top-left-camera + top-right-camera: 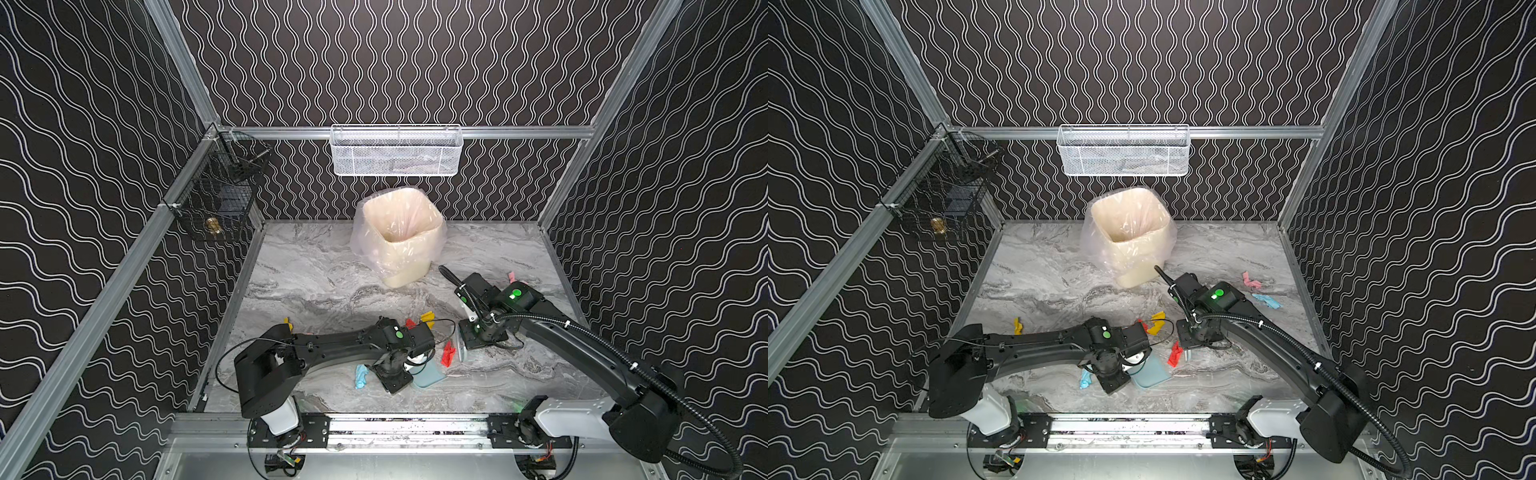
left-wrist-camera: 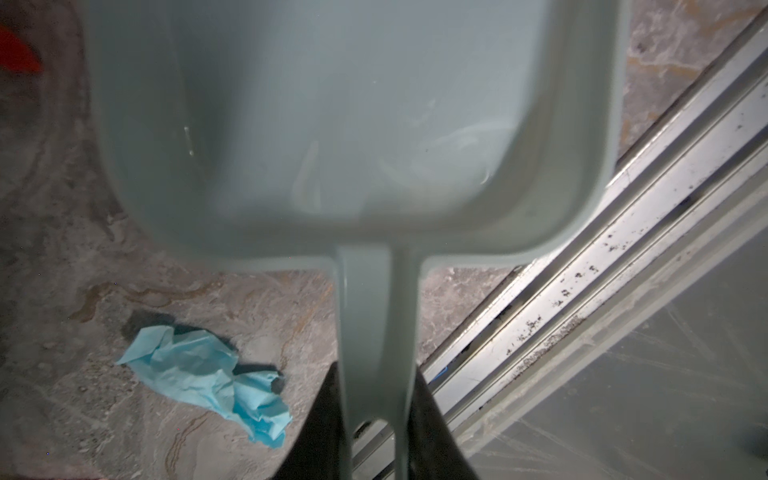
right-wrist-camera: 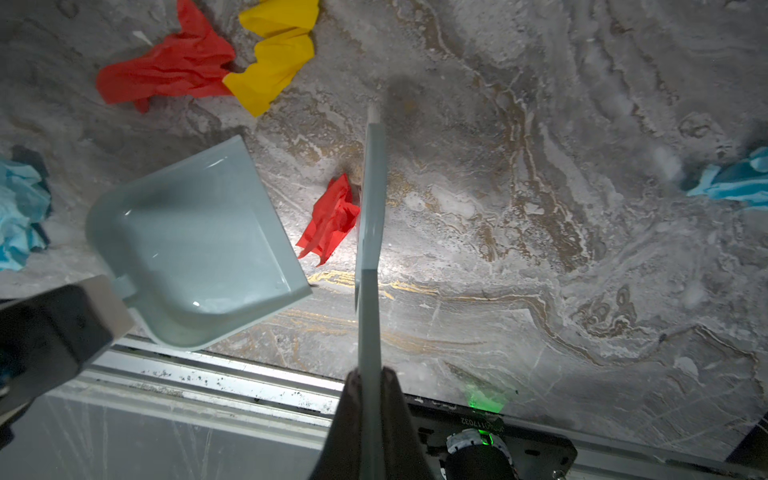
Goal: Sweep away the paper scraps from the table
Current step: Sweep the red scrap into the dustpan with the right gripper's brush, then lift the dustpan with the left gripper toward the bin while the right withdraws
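Left jaws tight on dustpan (image 3: 199, 249); right jaws tight on brush (image 3: 372, 208); red scrap (image 3: 330, 218) between; bin (image 1: 399, 232) beyond

The left arm (image 1: 332, 345) reaches out low and nearly level, wrist bent downward, with the left tool (image 2: 372, 424) clamped on the dustpan (image 2: 353, 124) handle. The right arm (image 1: 582, 345) slopes down, and the right tool (image 3: 370, 419) is pinched tight on the brush (image 3: 372, 199) handle, just beside the left tool.
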Controlling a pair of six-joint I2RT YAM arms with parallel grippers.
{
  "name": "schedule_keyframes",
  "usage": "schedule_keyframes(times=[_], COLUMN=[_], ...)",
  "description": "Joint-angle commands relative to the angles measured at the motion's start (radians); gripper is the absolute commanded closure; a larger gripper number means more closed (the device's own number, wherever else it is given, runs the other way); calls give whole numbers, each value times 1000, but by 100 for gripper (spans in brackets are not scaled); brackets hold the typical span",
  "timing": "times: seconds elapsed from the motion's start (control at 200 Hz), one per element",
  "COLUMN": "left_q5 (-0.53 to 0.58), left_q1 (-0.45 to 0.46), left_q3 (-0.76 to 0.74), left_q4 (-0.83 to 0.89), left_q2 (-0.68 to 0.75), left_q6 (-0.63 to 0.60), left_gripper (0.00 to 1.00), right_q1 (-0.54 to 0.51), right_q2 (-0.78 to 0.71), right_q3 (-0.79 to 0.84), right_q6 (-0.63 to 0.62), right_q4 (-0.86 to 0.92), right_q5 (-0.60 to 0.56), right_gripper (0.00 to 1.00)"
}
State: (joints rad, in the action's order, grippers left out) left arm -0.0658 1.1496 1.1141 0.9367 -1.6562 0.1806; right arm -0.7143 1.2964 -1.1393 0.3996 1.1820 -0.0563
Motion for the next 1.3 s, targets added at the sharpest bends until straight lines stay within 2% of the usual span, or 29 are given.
schedule_keyframes(times=[0.0,0.4,0.501,0.601,0.961,1.297], left_q5=[-14,-5,-7,-7,36,148], left_q1=[-2,-2,-3,-2,20,51], left_q3=[12,11,-7,-26,-116,-45], left_q4=[2,-18,-41,-61,-178,-130], left_q2=[-9,-6,14,32,180,323], left_q6=[-28,-27,-15,-5,43,88], left_gripper=[100,100,100,100,100,100], right_q1=[-26,-149,-148,-145,-32,190], right_q2=[4,11,-14,-46,-225,-352], right_q3=[-9,-43,-39,-46,-101,-85], right_q6=[-12,-12,-7,14,64,43], right_q4=[-5,-53,-52,-31,32,-78], right_q5=[47,166,160,106,-1,-8], right_gripper=[100,100,100,100,100,100])
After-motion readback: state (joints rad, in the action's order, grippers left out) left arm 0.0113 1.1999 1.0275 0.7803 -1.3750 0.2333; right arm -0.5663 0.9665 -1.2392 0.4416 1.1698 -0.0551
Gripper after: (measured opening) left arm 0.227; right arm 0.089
